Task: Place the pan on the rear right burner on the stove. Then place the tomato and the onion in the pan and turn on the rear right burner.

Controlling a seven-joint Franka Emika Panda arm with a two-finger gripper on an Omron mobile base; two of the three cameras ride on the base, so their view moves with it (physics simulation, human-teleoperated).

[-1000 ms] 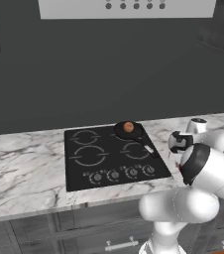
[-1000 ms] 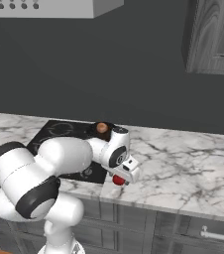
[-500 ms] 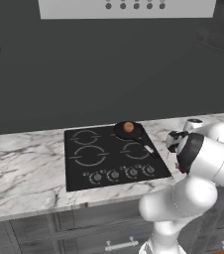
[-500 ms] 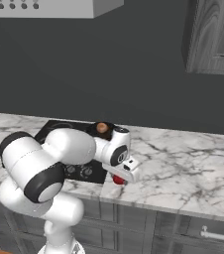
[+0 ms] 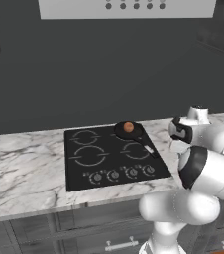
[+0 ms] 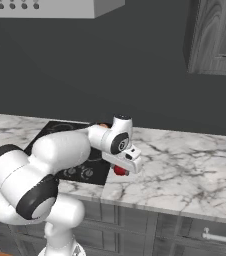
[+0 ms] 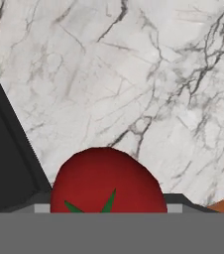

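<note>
- gripper (image 6: pixel 120 169) low over the marble counter (image 6: pixel 185 165), just right of the stove (image 5: pixel 115 156)
- tomato (image 7: pixel 108 184) sits right between the fingers, jaws closed in on its sides; red ball also visible under the hand in right base view
- pan (image 5: pixel 129 131) on the rear right burner (image 5: pixel 128 134), well away from the jaws, back-left of them
- onion (image 5: pixel 128 127) inside pan
- pan handle points toward front right
- knobs (image 5: pixel 122 173) along the stove's front edge
</note>
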